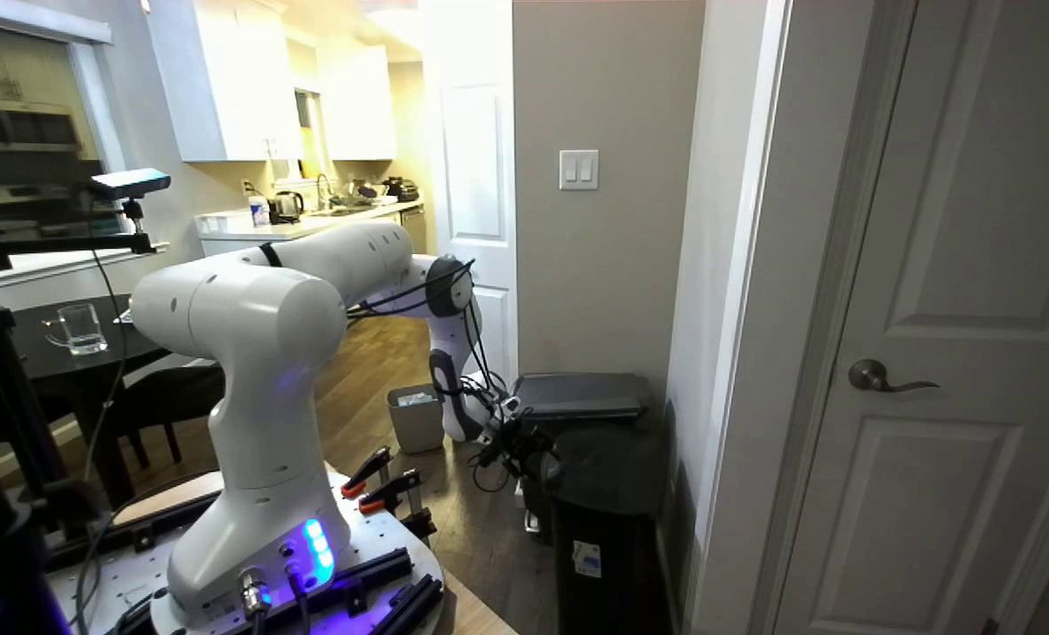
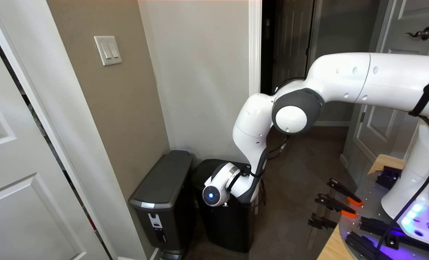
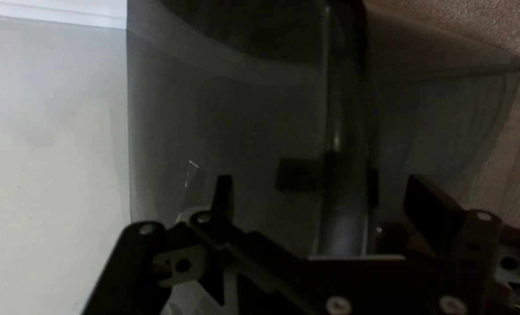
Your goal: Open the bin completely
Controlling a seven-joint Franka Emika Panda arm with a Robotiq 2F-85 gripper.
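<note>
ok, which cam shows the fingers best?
Wrist view: both fingers show close up and plainly apart, though dim. The exterior views do worse: either a small, dark gripper with fingers hard to separate, or fingers I can't make out behind the arm's wrist.

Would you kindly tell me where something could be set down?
Bare floor shows between the clamps and the stickered bin, and beside the small grey bin. It is crowded around the gripper, near the stickered bin and grey-lidded bin.
</note>
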